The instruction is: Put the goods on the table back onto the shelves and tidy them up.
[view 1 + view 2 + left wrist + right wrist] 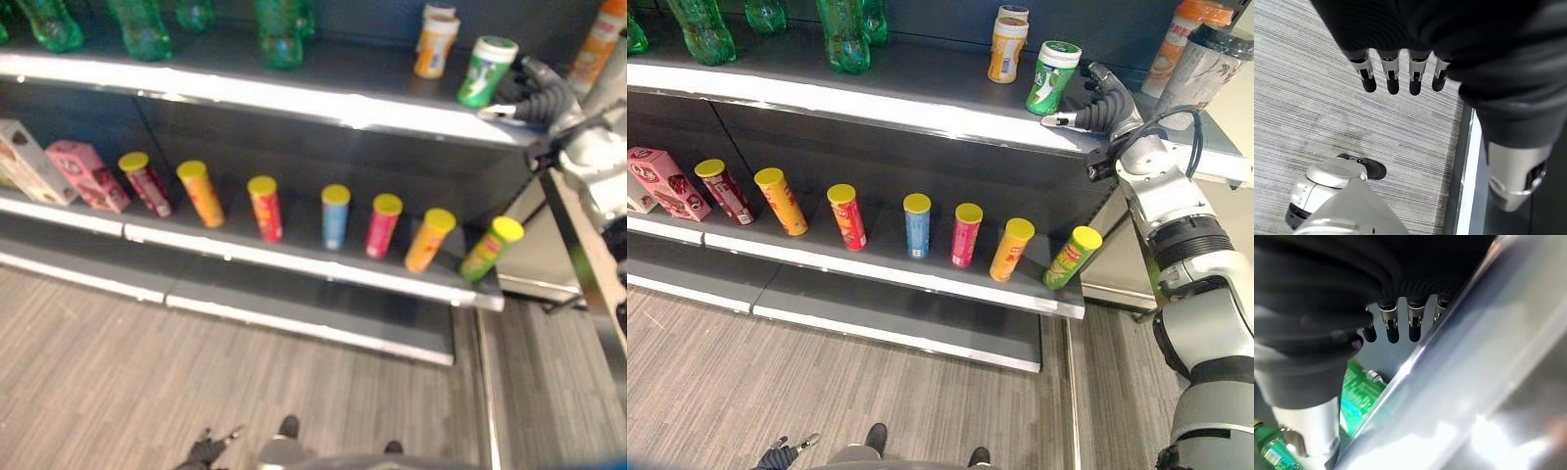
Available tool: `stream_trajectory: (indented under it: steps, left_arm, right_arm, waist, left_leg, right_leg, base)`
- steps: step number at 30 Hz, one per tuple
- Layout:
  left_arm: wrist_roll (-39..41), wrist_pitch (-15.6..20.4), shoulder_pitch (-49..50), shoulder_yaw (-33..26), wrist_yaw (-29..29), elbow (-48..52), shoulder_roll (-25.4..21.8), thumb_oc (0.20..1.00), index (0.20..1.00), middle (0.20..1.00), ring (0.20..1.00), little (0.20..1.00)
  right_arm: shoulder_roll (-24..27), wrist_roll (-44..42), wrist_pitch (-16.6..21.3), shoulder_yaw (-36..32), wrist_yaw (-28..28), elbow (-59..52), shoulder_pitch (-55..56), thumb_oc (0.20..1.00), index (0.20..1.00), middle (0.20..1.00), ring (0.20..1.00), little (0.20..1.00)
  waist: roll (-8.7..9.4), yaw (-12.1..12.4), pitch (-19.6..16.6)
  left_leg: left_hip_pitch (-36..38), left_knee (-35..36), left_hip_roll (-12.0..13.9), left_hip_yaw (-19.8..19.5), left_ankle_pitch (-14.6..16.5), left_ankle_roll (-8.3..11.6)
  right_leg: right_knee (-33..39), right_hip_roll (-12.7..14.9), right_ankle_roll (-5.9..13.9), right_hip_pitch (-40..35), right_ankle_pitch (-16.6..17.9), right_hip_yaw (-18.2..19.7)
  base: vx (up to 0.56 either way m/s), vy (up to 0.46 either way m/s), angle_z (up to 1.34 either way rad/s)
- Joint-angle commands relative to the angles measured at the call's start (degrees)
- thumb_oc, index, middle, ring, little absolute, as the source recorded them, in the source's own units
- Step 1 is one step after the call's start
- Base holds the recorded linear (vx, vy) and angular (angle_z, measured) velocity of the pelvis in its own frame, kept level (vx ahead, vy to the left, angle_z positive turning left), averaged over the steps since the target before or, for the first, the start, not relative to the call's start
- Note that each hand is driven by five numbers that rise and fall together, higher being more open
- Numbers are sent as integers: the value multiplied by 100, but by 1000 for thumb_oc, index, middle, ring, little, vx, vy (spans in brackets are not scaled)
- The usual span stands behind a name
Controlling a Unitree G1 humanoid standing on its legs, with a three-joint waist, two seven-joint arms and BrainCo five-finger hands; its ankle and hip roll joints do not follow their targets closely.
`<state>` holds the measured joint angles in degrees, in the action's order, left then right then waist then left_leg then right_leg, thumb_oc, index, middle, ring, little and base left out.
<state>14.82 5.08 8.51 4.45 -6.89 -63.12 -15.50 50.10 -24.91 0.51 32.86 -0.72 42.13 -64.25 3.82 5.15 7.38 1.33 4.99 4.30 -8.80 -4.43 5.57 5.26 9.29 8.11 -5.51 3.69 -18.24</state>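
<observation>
Right robot hand (1104, 108) hovered just beside the green tub (1052, 77) on the upper shelf (921, 108), fingers relaxed, holding nothing; tub looked light, rigid, smooth-sided, best gripped round its middle; left robot hand (1400, 73) hung slack.

Shop aisle; grey display shelves (872, 108); rows of yellow-lidded snack tubes (917, 225); green bottles (844, 34) above

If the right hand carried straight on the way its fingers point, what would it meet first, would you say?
Probably the green canister with a white lid on the upper shelf; the right hand points at it from close beside, though depth is unclear.
</observation>
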Motion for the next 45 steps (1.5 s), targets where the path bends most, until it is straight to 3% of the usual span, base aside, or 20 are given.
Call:
stream_trajectory:
  steps: [1,11,27,45]
  left_arm:
    - [61,75,-232,84,-134,-123,-304,1000,1000,1000,1000,1000]
    - [82,76,-252,98,-154,-123,-304,1000,1000,1000,1000,1000]
    - [144,102,-326,142,-278,-238,-321,1000,1000,1000,1000,1000]
    - [87,50,-431,195,-370,-368,-283,1000,1000,1000,1000,1000]
  right_arm:
    - [-112,-198,212,356,-110,-52,-868,1000,1000,1000,1000,1000]
    - [-317,-130,201,438,-122,125,-1026,1000,1000,1000,1000,1000]
    - [-1095,497,-2,379,-338,1665,-1620,1000,1000,1000,1000,1000]
    - [-1664,918,-127,266,-515,2134,-1788,1000,1000,1000,1000,1000]
  waist:
    - [351,171,56]
    - [354,210,54]
    - [336,364,5]
    - [333,405,-21]
  left_leg:
    - [98,-102,120,190,642,217]
    - [92,-99,111,181,646,210]
    - [54,-106,67,122,641,179]
    - [46,-114,34,84,657,147]
  right_leg:
    - [-312,316,184,-23,-392,109]
    - [-319,328,188,-22,-387,122]
    - [-289,342,196,-64,-372,81]
    - [-284,357,189,-61,-365,77]
  base:
    - [0,0,0]
    - [0,0,0]
    - [0,0,0]
    - [-4,3,2]
